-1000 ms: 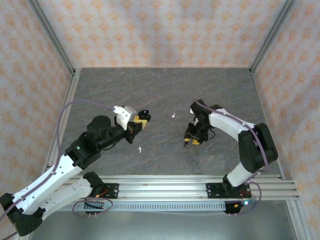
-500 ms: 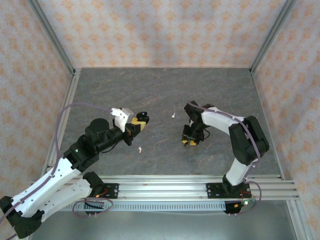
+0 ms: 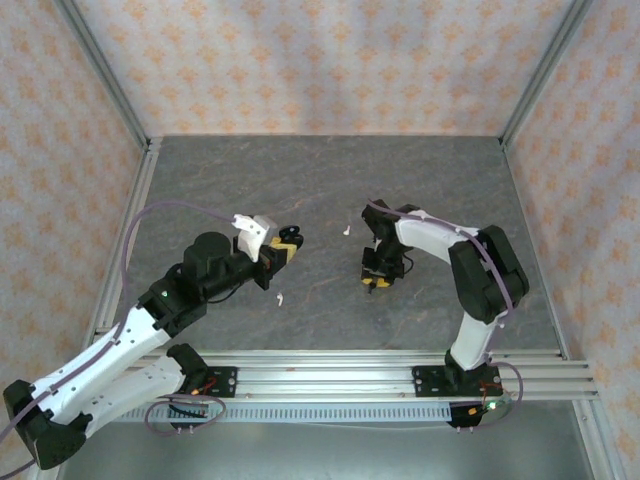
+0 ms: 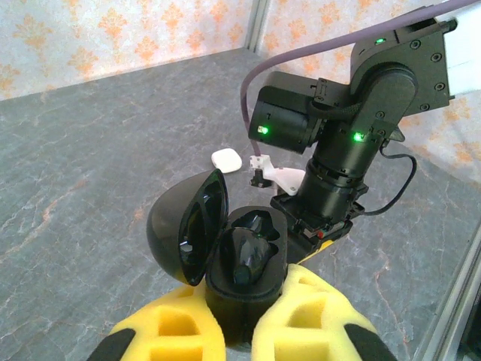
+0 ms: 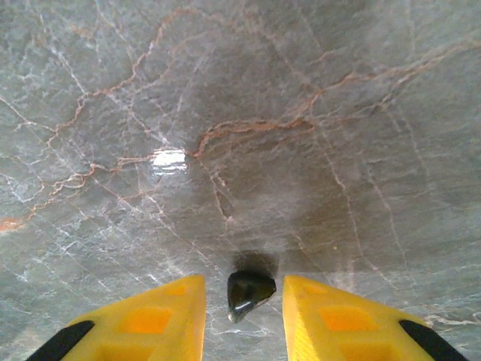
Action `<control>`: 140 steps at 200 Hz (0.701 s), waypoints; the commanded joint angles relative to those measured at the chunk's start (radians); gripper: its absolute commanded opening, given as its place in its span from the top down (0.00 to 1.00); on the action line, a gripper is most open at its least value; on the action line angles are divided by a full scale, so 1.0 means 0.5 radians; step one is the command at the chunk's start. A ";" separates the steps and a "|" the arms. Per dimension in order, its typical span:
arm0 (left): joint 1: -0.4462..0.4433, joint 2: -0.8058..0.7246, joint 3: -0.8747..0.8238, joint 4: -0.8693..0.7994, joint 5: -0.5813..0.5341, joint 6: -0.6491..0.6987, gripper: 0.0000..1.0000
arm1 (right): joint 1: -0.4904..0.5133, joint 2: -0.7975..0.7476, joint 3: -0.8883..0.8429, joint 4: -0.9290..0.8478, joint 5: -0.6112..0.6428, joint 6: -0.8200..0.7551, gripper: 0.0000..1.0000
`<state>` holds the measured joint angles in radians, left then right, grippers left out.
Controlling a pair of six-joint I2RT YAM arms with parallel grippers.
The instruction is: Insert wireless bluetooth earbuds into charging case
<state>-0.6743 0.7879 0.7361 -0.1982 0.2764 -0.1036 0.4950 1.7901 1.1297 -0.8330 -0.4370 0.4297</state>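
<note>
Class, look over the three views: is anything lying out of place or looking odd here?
Yes. A white earbud and a second white earbud lie loose and apart on the table. A black earbud lies between the fingers of the right gripper, while the left gripper holds the black case with its lid open.

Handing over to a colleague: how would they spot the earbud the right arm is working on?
Start at the right arm's tool near the middle of the grey table. Between its yellow fingers lies a black earbud; the loose earbuds nearby are white.
</note>
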 commanded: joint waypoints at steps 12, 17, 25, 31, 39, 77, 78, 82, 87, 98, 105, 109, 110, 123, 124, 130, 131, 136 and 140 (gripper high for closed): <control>-0.017 0.028 0.068 0.063 0.007 0.045 1.00 | 0.019 0.083 0.080 -0.112 0.085 -0.046 0.70; -0.016 0.033 0.073 0.064 0.010 0.045 1.00 | 0.022 0.088 0.082 -0.123 0.084 -0.050 0.71; -0.017 0.040 0.075 0.065 0.010 0.047 1.00 | 0.020 0.098 0.087 -0.137 0.087 -0.053 0.71; -0.015 0.044 0.079 0.066 0.013 0.047 1.00 | 0.022 0.101 0.087 -0.147 0.088 -0.060 0.71; -0.017 0.049 0.080 0.068 0.015 0.048 1.00 | 0.022 0.099 0.085 -0.156 0.087 -0.064 0.71; -0.017 0.071 0.083 0.088 0.026 0.042 1.00 | 0.026 0.128 0.051 -0.157 0.089 -0.063 0.71; -0.017 0.071 0.083 0.089 0.025 0.043 1.00 | 0.027 0.128 0.051 -0.157 0.091 -0.063 0.71; -0.016 0.070 0.082 0.092 0.024 0.040 1.00 | 0.029 0.131 0.048 -0.154 0.086 -0.062 0.72; -0.015 0.074 0.084 0.092 0.028 0.038 1.00 | 0.029 0.131 0.049 -0.153 0.088 -0.063 0.72; -0.015 0.074 0.086 0.089 0.027 0.039 1.00 | 0.032 0.135 0.056 -0.159 0.085 -0.064 0.72; -0.016 0.071 0.086 0.082 0.030 0.036 1.00 | 0.034 0.129 0.062 -0.163 0.082 -0.064 0.72; -0.014 0.070 0.089 0.080 0.031 0.040 1.00 | 0.032 0.130 0.065 -0.167 0.080 -0.062 0.72; -0.015 0.069 0.089 0.080 0.030 0.041 1.00 | 0.032 0.129 0.064 -0.168 0.079 -0.063 0.72; -0.017 0.063 0.087 0.072 0.028 0.038 1.00 | 0.036 0.126 0.080 -0.185 0.069 -0.067 0.72; -0.015 0.063 0.087 0.070 0.028 0.038 1.00 | 0.035 0.128 0.081 -0.186 0.070 -0.068 0.72; -0.016 0.059 0.088 0.069 0.028 0.037 1.00 | 0.037 0.124 0.087 -0.192 0.070 -0.067 0.71; -0.017 0.059 0.088 0.070 0.026 0.036 1.00 | 0.038 0.123 0.087 -0.192 0.068 -0.066 0.71; -0.017 0.057 0.088 0.071 0.026 0.036 1.00 | 0.042 0.120 0.087 -0.194 0.070 -0.065 0.71; -0.016 0.053 0.089 0.071 0.025 0.035 1.00 | 0.042 0.119 0.087 -0.194 0.068 -0.067 0.71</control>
<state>-0.6743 0.8253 0.7448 -0.1936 0.2802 -0.1032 0.5022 1.8355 1.1564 -0.8772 -0.4179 0.4068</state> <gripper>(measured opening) 0.086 0.288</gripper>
